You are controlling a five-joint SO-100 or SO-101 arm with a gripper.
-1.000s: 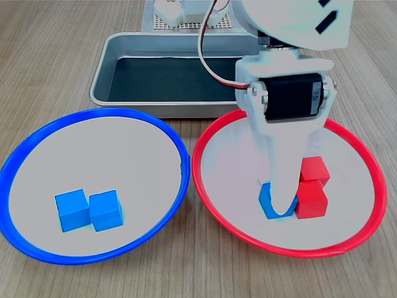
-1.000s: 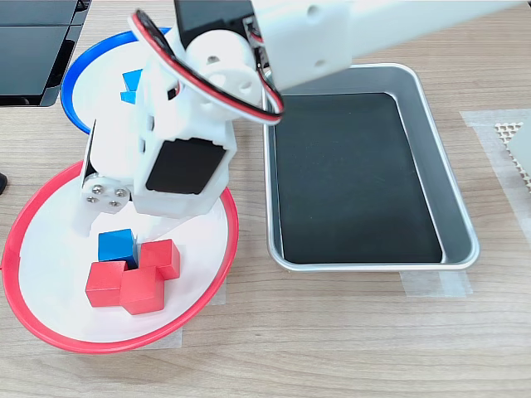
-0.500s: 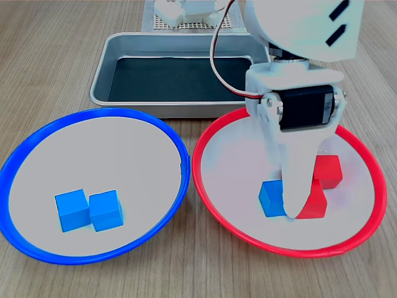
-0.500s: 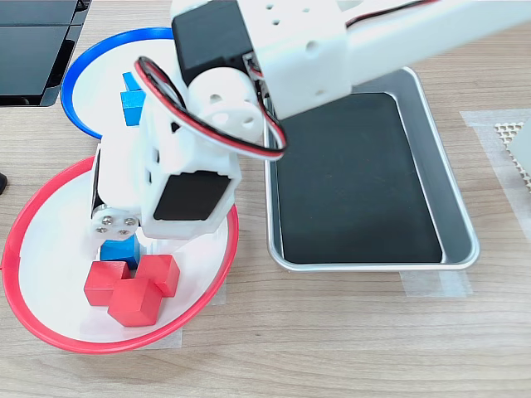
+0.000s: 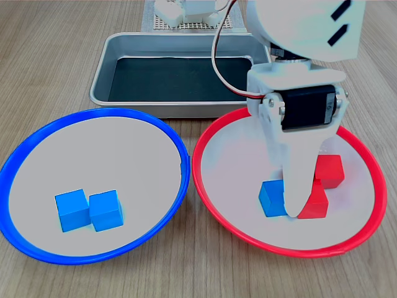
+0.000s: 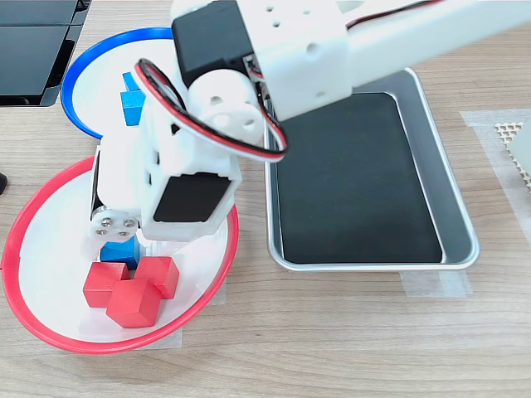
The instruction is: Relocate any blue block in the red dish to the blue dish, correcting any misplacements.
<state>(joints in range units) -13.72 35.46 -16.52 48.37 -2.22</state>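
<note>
Desk surface of pale wood grain (image 5: pixel 49 56) carries everything here. At the first exterior view's left lies the large round blue-rimmed dish with a pale grey inside (image 5: pixel 37 136), holding two small bright blue cubes (image 5: pixel 88 210) side by side and touching, toward its near edge. Behind the two dishes, further back on the desk, sits a rectangular metal tray with a dark floor (image 5: pixel 102 68). To the right of the blue dish, almost rim to rim with it, is the large round red-rimmed dish (image 5: pixel 205 143). Inside it, the small blue plastic block (image 5: pixel 270 198) rests on the dish floor, pressed against a cluster of red cubes (image 5: pixel 327 171); three of these show in the second exterior view. The white arm's jaws (image 5: pixel 296 205) reach down into the red dish, one white finger (image 5: pixel 299 180) standing in front of where the blue block and a red cube meet. In the second exterior view the gripper body covers the top of the block. Whether the jaws are clamped on the block or merely beside it, I cannot tell.
</note>
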